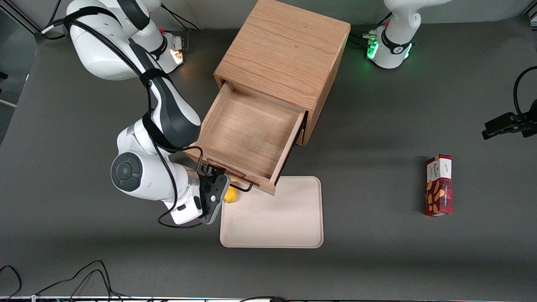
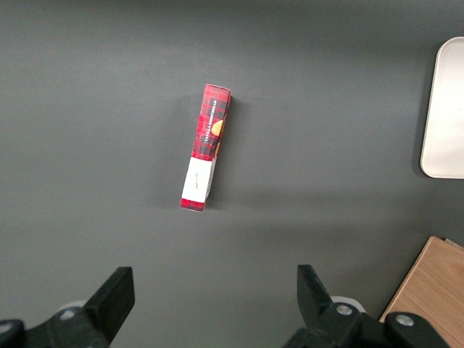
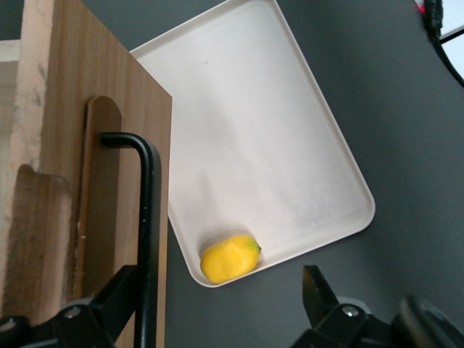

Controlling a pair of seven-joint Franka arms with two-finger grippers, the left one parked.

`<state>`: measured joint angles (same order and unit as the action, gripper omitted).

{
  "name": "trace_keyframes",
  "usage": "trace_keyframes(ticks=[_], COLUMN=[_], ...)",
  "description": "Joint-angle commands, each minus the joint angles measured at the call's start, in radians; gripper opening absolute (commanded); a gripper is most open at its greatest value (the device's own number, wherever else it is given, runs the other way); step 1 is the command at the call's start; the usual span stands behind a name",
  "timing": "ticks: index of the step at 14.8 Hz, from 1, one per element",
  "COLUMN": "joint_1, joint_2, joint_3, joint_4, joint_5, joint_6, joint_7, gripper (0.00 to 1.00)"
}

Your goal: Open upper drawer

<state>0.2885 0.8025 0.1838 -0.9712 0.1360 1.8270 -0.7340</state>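
Note:
The oak cabinet [image 1: 285, 54] stands mid-table. Its upper drawer [image 1: 247, 134] is pulled far out, and its bare wooden inside shows from above. The drawer's front panel [image 3: 101, 181] carries a black wire bar handle [image 3: 148, 217], seen in the front view [image 1: 245, 188] at the drawer's near edge. My right gripper [image 1: 220, 180] is at that front panel, nearer the front camera than the drawer. In the right wrist view the gripper [image 3: 217, 297] is open. The handle bar passes between the fingers close to one finger [image 3: 116, 301], which does not grip it.
A cream tray [image 1: 293, 226] lies partly under the drawer's front edge, with a yellow lemon [image 1: 231, 194] in its corner beside the gripper; both show in the right wrist view, tray [image 3: 290, 145] and lemon [image 3: 230, 258]. A red cookie box [image 1: 439, 184] lies toward the parked arm's end.

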Motion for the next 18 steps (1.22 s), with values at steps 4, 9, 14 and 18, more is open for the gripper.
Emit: trace_keyframes(ticks=[4, 9, 14, 18], joint_1=[-0.011, -0.009, -0.005, -0.041], joint_2=[-0.009, -0.117, -0.326, -0.578], joint_3=[-0.006, -0.047, -0.066, -0.061], joint_4=[0.062, 0.059, -0.106, -0.414], joint_5=[-0.013, -0.015, -0.101, -0.104], joint_6=[-0.076, -0.176, -0.245, -0.242], joint_7=[-0.019, -0.015, 0.245, 0.413], gripper=[1.00, 1.00, 1.00, 1.00])
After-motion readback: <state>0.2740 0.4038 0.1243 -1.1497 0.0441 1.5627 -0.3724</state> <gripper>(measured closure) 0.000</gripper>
